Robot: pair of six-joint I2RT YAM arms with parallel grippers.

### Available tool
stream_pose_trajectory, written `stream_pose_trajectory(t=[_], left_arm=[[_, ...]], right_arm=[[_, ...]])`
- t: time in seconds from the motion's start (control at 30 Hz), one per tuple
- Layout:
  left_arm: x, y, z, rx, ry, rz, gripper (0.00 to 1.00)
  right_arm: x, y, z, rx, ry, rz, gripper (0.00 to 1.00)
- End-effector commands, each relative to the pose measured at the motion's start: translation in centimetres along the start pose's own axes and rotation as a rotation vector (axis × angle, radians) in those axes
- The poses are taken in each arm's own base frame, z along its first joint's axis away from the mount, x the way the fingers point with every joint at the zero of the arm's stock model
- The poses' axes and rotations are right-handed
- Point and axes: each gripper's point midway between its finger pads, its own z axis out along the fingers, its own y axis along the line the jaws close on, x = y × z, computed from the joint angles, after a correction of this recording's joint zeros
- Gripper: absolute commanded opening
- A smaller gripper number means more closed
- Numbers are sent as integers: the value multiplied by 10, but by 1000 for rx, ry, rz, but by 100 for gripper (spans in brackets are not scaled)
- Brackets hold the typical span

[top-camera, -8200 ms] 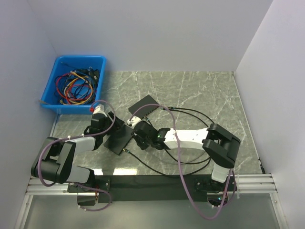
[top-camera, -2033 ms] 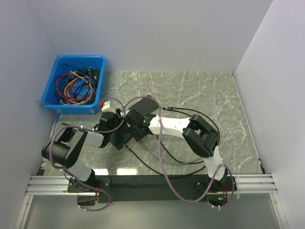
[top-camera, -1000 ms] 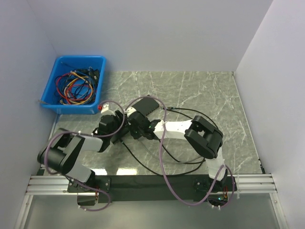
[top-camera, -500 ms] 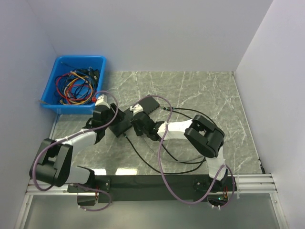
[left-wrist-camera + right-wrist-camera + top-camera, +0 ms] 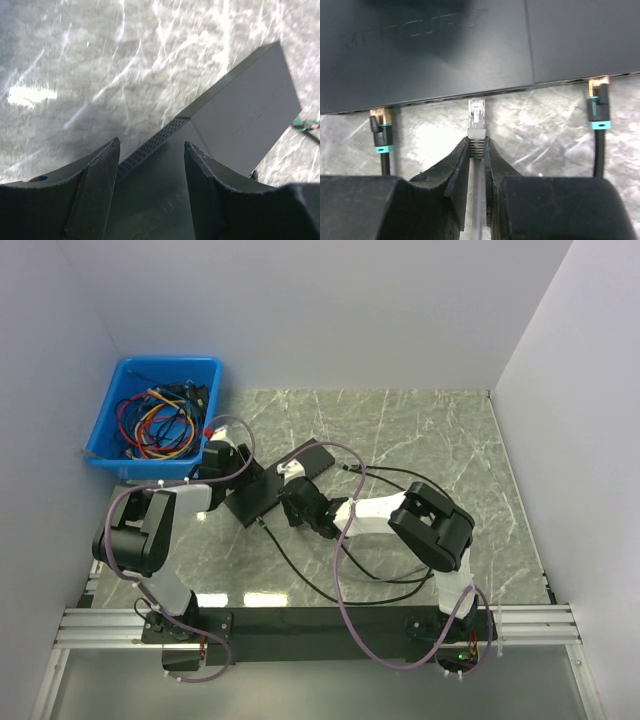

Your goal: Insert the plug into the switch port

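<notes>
Far left: blue bin [image 5: 155, 420] holding coloured cables. Left claw [image 5: 151, 150] with fingers apart, poised over black switch [image 5: 252, 496] on marbled worktop [image 5: 420, 430]. Right claw [image 5: 477, 147] clamped on plug [image 5: 476, 112]; tip just at switch port row, not seated, flanked by black connectors [image 5: 381, 131].

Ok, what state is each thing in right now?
Grey plug: held, tip at the switch port edge, not seated.
Right gripper: shut on the grey plug.
Left gripper: open, holding nothing.
Black cables: ends against the switch fronts, seemingly plugged in.
Blue bin: holds loose cables.
</notes>
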Motion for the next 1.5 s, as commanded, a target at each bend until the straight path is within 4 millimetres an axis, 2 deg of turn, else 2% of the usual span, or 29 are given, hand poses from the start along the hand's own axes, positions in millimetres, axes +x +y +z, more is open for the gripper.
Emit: stream_pose_trajectory(t=[0.0,0.03,0.2,0.3,0.53,0.83,0.93,1.1,1.27,1.47], left_arm=[[-10,-9,2,38,6,34,61],[-11,-12,4,48,16,36,60],[20,-12,6,92,127,6,59],[23,-17,0,128,124,-18,59],[40,-13,-2,122,161,-37,58],[43,-19,-5,144,162,-23,58],[48,-22,-9,152,175,-10,58],[68,-34,-14,189,211,30,58],[86,-38,-9,184,250,62,57],[97,-50,-5,248,288,77,57]], right_arm=[[-38,-3,-14,19,-109,35,0],[-38,-3,-13,21,-109,35,0],[-42,-1,-10,19,-115,34,0],[-43,1,-8,15,-113,33,0],[-45,16,-5,-40,-97,50,0],[-41,27,-3,-56,-70,41,0],[-41,27,0,-45,-63,36,0],[-42,22,4,-19,-61,13,0],[-44,9,5,33,-61,-18,0],[-52,8,4,32,-75,-43,0]])
